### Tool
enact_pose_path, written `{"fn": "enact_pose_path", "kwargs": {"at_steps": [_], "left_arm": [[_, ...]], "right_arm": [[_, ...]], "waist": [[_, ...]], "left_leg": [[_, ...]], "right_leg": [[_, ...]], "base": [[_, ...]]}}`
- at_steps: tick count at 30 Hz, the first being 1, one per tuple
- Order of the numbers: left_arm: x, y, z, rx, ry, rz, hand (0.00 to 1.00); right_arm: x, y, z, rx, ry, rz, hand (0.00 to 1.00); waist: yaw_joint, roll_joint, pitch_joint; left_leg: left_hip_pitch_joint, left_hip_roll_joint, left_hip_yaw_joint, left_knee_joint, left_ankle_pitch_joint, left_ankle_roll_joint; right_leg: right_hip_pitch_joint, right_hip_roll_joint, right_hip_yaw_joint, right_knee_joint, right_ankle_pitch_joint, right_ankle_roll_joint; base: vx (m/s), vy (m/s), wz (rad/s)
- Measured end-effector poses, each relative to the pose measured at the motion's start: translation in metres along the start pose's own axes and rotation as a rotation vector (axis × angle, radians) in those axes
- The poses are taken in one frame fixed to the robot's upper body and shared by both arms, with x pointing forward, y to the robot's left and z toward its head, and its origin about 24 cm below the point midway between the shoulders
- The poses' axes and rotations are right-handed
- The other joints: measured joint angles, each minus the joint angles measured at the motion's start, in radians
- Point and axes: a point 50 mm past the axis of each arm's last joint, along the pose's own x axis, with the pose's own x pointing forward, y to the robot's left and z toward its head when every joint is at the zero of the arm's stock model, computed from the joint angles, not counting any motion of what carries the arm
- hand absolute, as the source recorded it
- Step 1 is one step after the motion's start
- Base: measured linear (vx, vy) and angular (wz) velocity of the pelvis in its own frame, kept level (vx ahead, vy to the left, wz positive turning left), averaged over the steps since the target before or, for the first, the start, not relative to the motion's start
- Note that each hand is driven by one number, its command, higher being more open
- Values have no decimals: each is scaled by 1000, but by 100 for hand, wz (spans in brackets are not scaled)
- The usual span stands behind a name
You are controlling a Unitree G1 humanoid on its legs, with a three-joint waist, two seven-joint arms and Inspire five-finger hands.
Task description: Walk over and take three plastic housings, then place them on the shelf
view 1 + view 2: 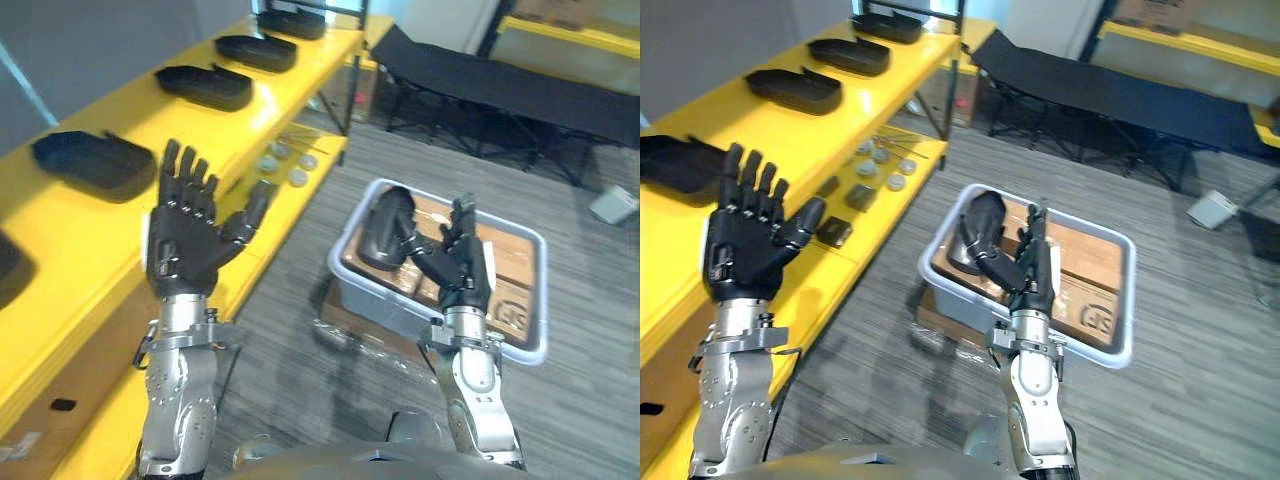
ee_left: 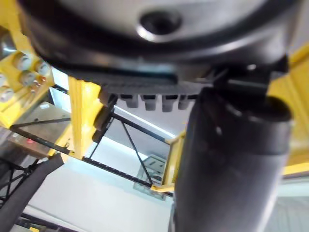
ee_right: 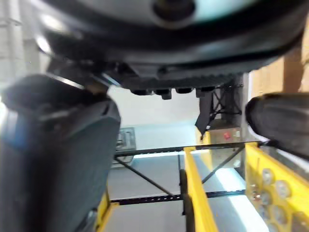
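hovering over the bin, both hands empty

here we are just before the pick. the left hand (image 1: 185, 235) is up beside the yellow shelf (image 1: 140, 125), palm out, fingers spread and released, nothing in it. the right hand (image 1: 462, 262) stands edge-on in front of the grey bin (image 1: 538, 300), fingers straight, also holding nothing. one black plastic housing (image 1: 385, 228) lies in the bin's far left corner on brown cardboard (image 1: 505, 265), and a row of shelf housings (image 1: 205, 86) sits along the top board. by my reading the fetch step is in hand: the next move asks the right hand to drop down past the rim, tilt and close round that housing, then carry it across to a free stretch of the shelf.

hard to call: the right hand covers part of the bin (more housings could lie behind it), and a dark shape (image 1: 12, 268) at the shelf's near end is cut off by the edge.
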Motion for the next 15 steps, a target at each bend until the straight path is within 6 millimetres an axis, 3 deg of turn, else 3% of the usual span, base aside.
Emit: {"fn": "enact_pose_path", "kwargs": {"at_steps": [2, 4, 5, 7, 9, 10, 11, 12, 14, 15], "left_arm": [[-2, -1, -5, -76, 11, 36, 100], [-4, -8, -13, -176, 30, 72, 100], [-5, -9, -15, -186, 35, 81, 100], [-7, -8, -17, -195, 45, 100, 100], [-13, -2, -18, -196, 52, 137, 100], [-16, -1, -19, -196, 61, 143, 100], [-21, 1, -21, -188, 79, 156, 100], [-26, 4, -22, -179, 96, 171, 100], [-31, 6, -24, -173, 111, 175, 100], [-32, 6, -27, -174, 126, 168, 100]], "right_arm": [[0, -5, -2, -34, 24, 28, 100], [1, -18, -3, -99, 56, 38, 100], [1, -22, -4, -111, 65, 37, 100], [-1, -31, -5, -127, 77, 15, 100], [-1, -39, -4, -121, 82, -9, 100], [-1, -41, -3, -113, 83, -16, 100], [1, -45, -1, -135, 77, -18, 100], [4, -45, 0, -145, 71, -14, 100], [11, -44, -3, -151, 79, -9, 100], [18, -46, -9, -181, 94, -23, 100]], "waist": [[-8, 20, 8], [-27, 59, 15], [-32, 65, 15], [-47, 68, 15], [-43, 60, 23], [-34, 66, 25], [-15, 79, 25], [-11, 87, 27], [-5, 85, 28], [11, 89, 28]], "left_leg": [[11, 38, -1, -52, 50, -28], [7, 91, -6, -67, 106, -10], [6, 100, -9, -63, 122, 6], [-8, 120, -21, -4, 174, 77], [-112, 158, -132, 235, 220, 160], [-140, 148, -182, 286, 176, 136], [-184, 105, -259, 317, 97, 97], [-225, 52, -300, 278, 54, 91], [-265, -1, -311, 182, 48, 95], [-281, -34, -320, 88, 80, 104]], "right_leg": [[40, 58, -65, -94, -68, 22], [63, 131, -80, -162, -98, 22], [67, 143, -79, -168, -101, 15], [88, 167, -71, -188, -112, -2], [140, 190, -36, -256, -115, -31], [153, 196, -28, -280, -111, -39], [165, 204, -14, -304, -105, -50], [171, 205, -7, -319, -101, -51], [171, 202, 0, -336, -90, -45], [169, 202, -1, -347, -71, -20]], "base": [[105, -416, -42], [72, -345, -28], [58, -292, -27], [50, -240, -25], [40, -239, -41], [49, -130, -59], [52, -47, -56], [55, -33, -49], [60, 11, -25], [56, 96, -27]]}}
